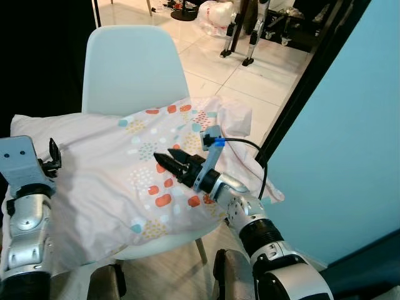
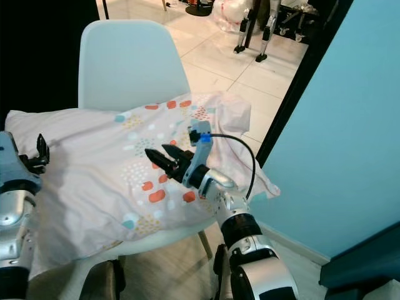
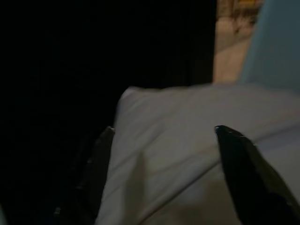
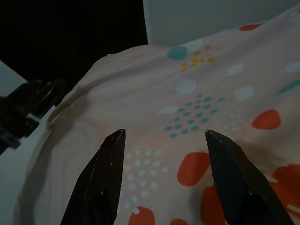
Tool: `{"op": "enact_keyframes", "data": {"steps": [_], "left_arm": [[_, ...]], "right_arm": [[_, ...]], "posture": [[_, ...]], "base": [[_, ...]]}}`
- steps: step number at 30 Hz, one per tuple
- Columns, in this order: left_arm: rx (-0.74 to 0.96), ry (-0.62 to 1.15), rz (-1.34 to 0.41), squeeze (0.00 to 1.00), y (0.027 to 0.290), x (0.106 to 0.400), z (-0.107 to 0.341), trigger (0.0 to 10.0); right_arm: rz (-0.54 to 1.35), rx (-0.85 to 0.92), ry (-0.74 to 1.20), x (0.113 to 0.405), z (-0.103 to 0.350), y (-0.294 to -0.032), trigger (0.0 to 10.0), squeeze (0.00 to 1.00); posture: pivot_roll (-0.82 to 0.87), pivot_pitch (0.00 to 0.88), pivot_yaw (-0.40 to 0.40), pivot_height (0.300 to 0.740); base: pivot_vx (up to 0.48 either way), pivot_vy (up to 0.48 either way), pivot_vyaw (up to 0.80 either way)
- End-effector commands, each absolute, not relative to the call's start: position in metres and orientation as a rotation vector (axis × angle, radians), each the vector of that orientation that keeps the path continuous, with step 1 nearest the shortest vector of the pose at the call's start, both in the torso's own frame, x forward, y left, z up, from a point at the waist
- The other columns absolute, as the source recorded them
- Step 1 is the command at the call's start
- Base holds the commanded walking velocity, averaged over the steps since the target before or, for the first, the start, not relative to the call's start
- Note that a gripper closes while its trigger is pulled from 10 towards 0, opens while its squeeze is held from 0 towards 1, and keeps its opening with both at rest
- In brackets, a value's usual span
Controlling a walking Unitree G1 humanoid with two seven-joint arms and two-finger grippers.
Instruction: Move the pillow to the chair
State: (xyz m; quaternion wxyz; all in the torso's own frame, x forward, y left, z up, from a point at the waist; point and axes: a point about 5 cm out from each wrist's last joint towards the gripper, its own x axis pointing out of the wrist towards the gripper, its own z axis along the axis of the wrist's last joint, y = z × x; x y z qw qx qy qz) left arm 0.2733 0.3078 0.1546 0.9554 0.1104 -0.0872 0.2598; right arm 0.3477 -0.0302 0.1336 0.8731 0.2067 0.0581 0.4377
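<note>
A large pale pink fabric pillow with orange, teal and yellow dots (image 1: 125, 181) lies across the seat of a white moulded plastic chair (image 1: 131, 69). It covers almost the whole seat and hangs over both sides of it. The chair's rounded back stands up behind the pillow in the upper left of the head views.

The right claw (image 1: 169, 160) is in the centre of the frame, above the patterned part of the pillow. Its two long black fingers (image 4: 101, 180) are spread apart with the printed cloth visible between them, and they grip nothing. In the head views I cannot tell whether the tips touch the cloth. A black cable with a blue clip (image 1: 218, 142) curves from the wrist toward the right.

The left claw (image 1: 54, 156) is at the left edge of the frame, beside the plain end of the pillow. In its wrist view the two fingers (image 3: 248, 173) are wide apart, with the white pillow corner (image 3: 187, 145) between them, and they hold nothing.

Behind the chair there is a light tiled floor (image 1: 250, 69). At the top of the frame, the legs of another robot (image 1: 253, 31) stand on it. A light blue wall (image 1: 350, 125) with a dark edge occupies the right side of the frame.
</note>
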Motion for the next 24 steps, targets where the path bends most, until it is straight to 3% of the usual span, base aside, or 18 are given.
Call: {"op": "enact_keyframes", "data": {"steps": [1, 6, 11, 12, 13, 14, 17, 24], "left_arm": [[0.245, -0.145, 0.537, 1.0, 0.309, 0.269, 0.148, 10.0], [0.099, -0.205, 0.468, 1.0, 0.295, 0.264, 0.145, 10.0], [-0.21, -0.356, 0.194, 0.97, 0.246, 0.267, 0.158, 10.0], [-0.235, -0.376, 0.163, 0.29, 0.241, 0.267, 0.162, 10.0], [-0.255, -0.394, 0.132, 0.29, 0.235, 0.267, 0.166, 10.0], [-0.286, -0.415, 0.076, 0.0, 0.227, 0.267, 0.171, 10.0], [-0.35, -0.422, -0.032, 0.0, 0.21, 0.269, 0.174, 10.0], [-0.228, -0.218, -0.169, 0.0, 0.171, 0.275, 0.136, 10.0]], "right_arm": [[0.92, 0.452, 0.134, 0.343, 0.128, -0.021, 10.0, 0.0], [0.902, 0.458, 0.162, 0.343, 0.123, -0.02, 10.0, 0.0], [0.89, 0.524, 0.18, 0.344, 0.118, -0.024, 10.0, 0.0], [0.886, 0.525, 0.181, 0.344, 0.117, -0.025, 10.0, 0.0], [0.881, 0.53, 0.182, 0.344, 0.116, -0.026, 10.0, 0.0], [0.871, 0.537, 0.188, 0.344, 0.114, -0.027, 10.0, 0.0], [0.853, 0.545, 0.202, 0.344, 0.109, -0.029, 10.0, 0.0], [0.834, 0.53, 0.245, 0.338, 0.093, -0.034, 10.0, 0.0]], "posture": [[0.06, 0.066, -0.119, 0.553], [0.07, 0.063, -0.12, 0.553], [0.08, 0.056, -0.129, 0.568], [0.08, 0.055, -0.13, 0.573], [0.08, 0.055, -0.13, 0.578], [0.08, 0.055, -0.133, 0.583], [0.08, 0.053, -0.132, 0.593], [0.08, 0.058, -0.13, 0.623]], "base": [[0.0, 0.0, 0.0], [0.0, 0.0, 0.0], [0.0, 0.0, 0.0], [0.0, 0.0, 0.0], [0.0, 0.0, 0.0], [0.0, 0.0, 0.0], [0.0, 0.0, 0.0], [0.0, 0.0, 0.0]]}}
